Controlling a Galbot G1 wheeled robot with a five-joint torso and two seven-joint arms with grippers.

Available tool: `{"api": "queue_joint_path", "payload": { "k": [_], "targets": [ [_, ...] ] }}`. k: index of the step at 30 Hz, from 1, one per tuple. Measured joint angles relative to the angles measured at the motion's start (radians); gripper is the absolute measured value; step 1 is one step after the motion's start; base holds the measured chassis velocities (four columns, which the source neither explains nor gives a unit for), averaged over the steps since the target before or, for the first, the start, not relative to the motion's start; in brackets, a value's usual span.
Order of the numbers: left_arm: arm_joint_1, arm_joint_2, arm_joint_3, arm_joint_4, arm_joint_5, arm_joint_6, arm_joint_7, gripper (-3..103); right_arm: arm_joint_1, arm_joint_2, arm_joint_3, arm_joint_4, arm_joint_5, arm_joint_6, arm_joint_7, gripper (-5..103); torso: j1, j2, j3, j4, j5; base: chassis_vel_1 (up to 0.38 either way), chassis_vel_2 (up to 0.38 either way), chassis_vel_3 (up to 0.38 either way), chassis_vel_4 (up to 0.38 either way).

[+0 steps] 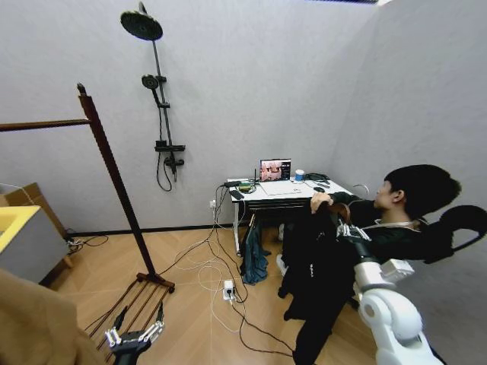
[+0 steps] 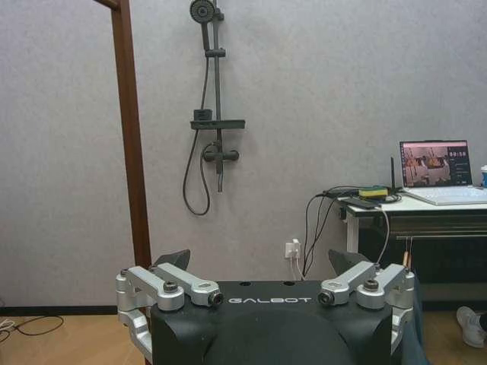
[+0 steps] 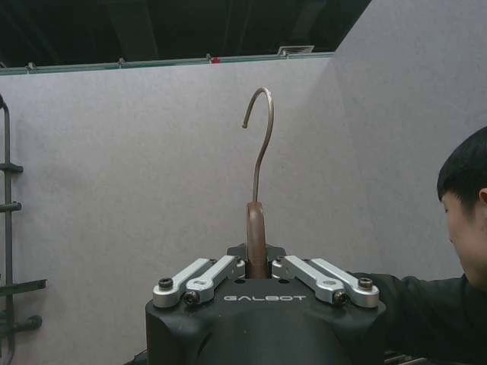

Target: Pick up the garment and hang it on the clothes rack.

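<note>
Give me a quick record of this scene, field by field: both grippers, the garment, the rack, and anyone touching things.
right gripper: shut on the hanger neck, hook pointing up
garment: black, hanging below the right gripper, off the rack
left gripper: open, low, near the rack base
clothes rack: standing at the robot's left, rail bare where visible
person's hand: resting on top of the garment
</note>
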Motion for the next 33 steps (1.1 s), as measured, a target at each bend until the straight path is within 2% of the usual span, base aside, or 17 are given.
{"api": "queue_joint_path", "payload": {
  "k": [8,12,16,21,33],
  "targets": [
    [0.000,0.000,0.000,0.000,0.000,0.000,0.000,100,-0.091,0.031,0.011,0.058,-0.002,0.029,-0.005,9,0.000,0.000,0.000,-0.0001,0.0000,0.000,0.000,0.000,0.000],
    [0.000,0.000,0.000,0.000,0.000,0.000,0.000,100,-0.158,0.061,0.018,0.081,-0.034,0.084,-0.009,9,0.000,0.000,0.000,0.0000,-0.0001,0.000,0.000,0.000,0.000],
    [0.000,0.000,0.000,0.000,0.000,0.000,0.000,100,-0.185,0.072,0.025,0.087,-0.050,0.106,-0.014,9,0.000,0.000,0.000,0.0002,-0.0002,0.000,0.000,0.000,0.000],
    [0.000,0.000,0.000,0.000,0.000,0.000,0.000,100,-0.255,0.099,0.035,0.079,-0.091,0.145,-0.073,9,0.000,0.000,0.000,-0.0001,0.0001,0.000,0.000,0.000,0.000],
    [0.000,0.000,0.000,0.000,0.000,0.000,0.000,100,-0.220,0.071,0.040,0.069,-0.117,0.161,-0.059,9,0.000,0.000,0.000,0.0001,-0.0002,0.000,0.000,0.000,0.000]
  ]
}}
